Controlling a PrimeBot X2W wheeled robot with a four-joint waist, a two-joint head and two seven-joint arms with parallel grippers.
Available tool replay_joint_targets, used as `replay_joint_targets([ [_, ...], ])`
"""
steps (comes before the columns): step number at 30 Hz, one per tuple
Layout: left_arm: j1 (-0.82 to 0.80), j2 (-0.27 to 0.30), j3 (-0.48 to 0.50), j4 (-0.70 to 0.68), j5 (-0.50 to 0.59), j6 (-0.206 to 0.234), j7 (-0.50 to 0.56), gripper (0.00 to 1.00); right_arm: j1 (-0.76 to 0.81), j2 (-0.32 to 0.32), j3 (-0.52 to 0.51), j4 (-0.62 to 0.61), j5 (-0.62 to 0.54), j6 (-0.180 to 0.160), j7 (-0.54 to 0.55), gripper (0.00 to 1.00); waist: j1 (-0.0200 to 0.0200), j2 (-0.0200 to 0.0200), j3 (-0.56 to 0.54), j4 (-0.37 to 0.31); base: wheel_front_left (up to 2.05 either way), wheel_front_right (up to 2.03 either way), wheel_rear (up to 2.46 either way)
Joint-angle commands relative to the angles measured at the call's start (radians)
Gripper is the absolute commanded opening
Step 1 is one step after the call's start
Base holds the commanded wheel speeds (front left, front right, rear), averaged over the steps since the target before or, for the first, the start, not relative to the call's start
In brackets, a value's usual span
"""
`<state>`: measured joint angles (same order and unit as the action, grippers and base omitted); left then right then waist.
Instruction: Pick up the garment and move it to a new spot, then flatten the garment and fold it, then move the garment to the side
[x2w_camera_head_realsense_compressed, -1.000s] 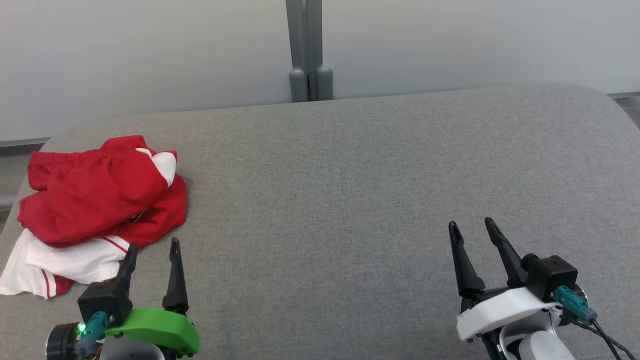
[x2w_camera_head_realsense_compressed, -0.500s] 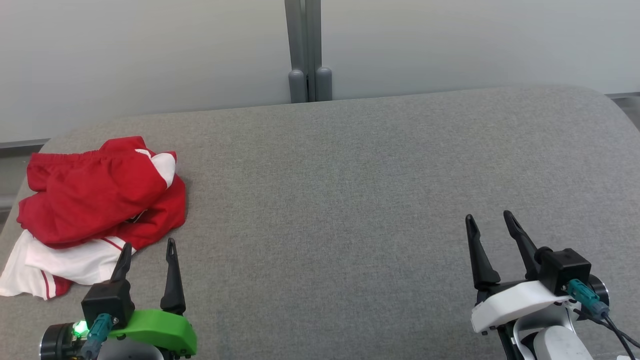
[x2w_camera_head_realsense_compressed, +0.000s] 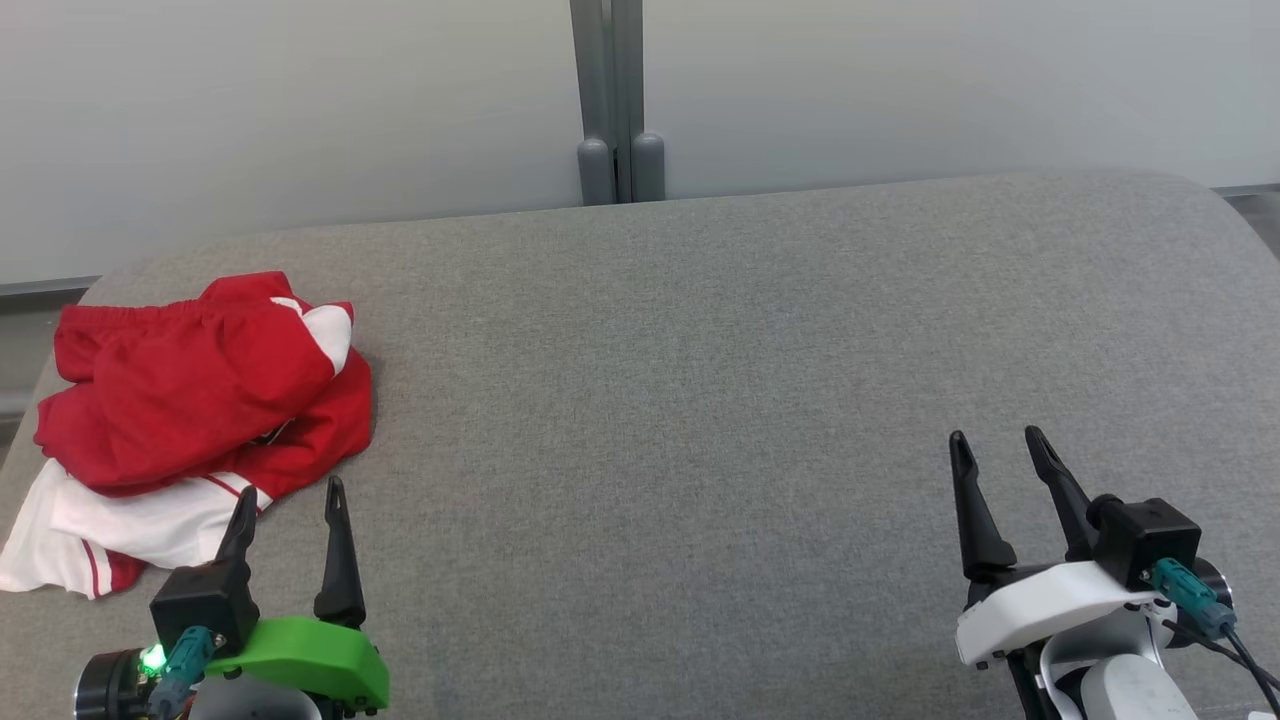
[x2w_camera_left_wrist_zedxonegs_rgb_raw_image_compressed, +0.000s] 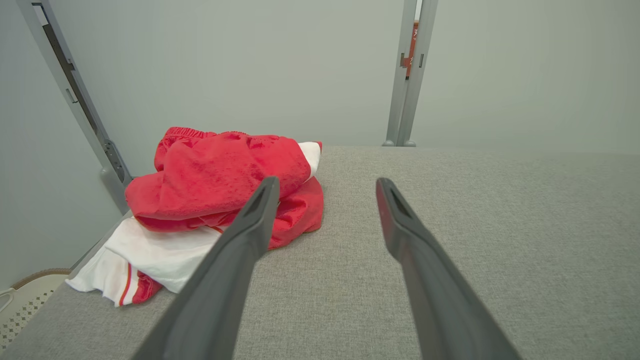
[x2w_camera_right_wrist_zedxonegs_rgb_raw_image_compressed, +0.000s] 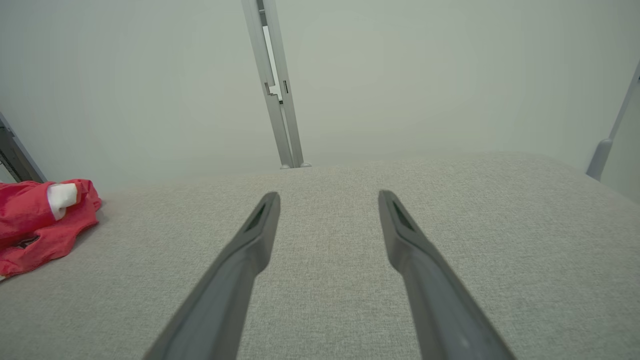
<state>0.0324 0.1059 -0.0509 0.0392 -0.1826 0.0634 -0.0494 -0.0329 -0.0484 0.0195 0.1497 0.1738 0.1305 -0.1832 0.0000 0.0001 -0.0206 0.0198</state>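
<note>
Both arms have eased back. The left fingers (x2w_camera_head_realsense_compressed: 337, 540) and right fingers (x2w_camera_head_realsense_compressed: 970, 500) are spread wide and empty. The red-and-white garment (x2w_camera_head_realsense_compressed: 190, 390) lies bundled at the tabletop's (x2w_camera_head_realsense_compressed: 700, 350) left edge, seemingly set aside.

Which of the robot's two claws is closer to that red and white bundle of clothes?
Left. The open left gripper is held above the table, short of the garment; the open right gripper is far off across the grey surface.
</note>
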Motion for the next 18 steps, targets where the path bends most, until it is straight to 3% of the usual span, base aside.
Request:
replay_joint_targets([
  [1,0.016,0.006,0.001,-0.002,-0.004,0.009,0.001,1.0,0.006,-0.003,-0.002,-0.001,0.004,0.0,0.002,1.0,0.0,-0.0001,0.0,0.0,0.0,0.0,0.0],
  [18,0.014,0.026,-0.018,-0.016,-0.011,0.007,0.043,1.0,0.003,-0.003,-0.003,0.008,0.008,0.0,0.011,1.0,0.0,-0.0001,-0.002,0.002,0.0,0.0,0.0],
])
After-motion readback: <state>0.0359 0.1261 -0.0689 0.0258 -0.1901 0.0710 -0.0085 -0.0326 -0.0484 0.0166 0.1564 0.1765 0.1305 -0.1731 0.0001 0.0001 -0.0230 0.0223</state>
